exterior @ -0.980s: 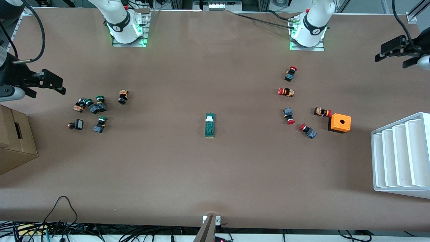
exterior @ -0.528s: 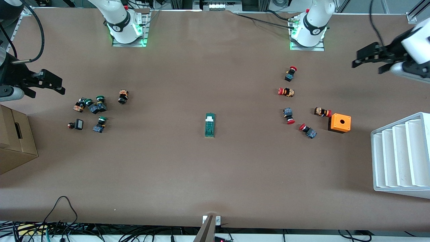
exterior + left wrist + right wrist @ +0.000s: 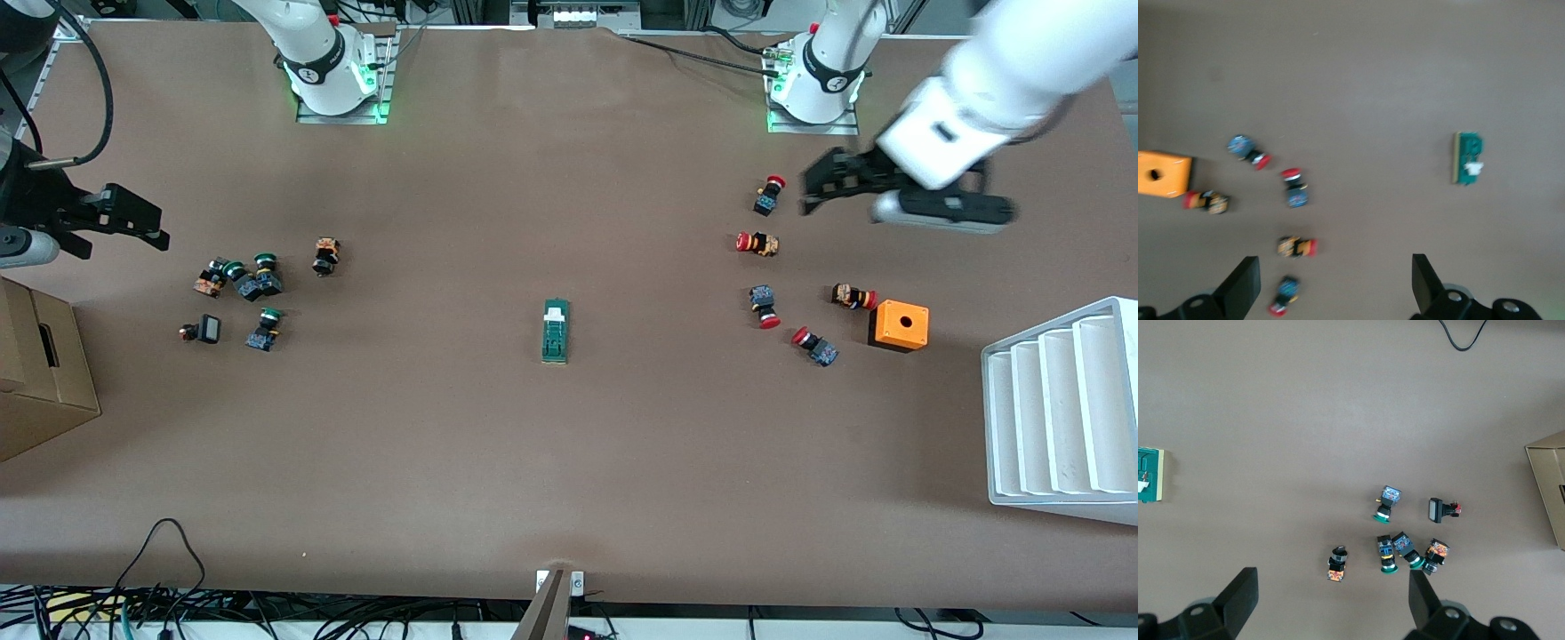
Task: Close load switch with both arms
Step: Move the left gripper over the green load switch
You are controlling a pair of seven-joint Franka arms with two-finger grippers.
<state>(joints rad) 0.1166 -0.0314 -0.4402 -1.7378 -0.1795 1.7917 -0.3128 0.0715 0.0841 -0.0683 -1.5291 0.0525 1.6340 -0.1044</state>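
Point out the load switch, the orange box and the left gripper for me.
load switch (image 3: 556,332): front view, middle of its green body.
orange box (image 3: 900,325): front view, top face beside the hole.
left gripper (image 3: 815,188): front view, midway between its open fingertips.

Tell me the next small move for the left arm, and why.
Probably carry the left gripper on toward the load switch. It hangs open and empty over the red-capped buttons, well short of the switch, which lies untouched mid-table. The right gripper waits open near the cardboard box.
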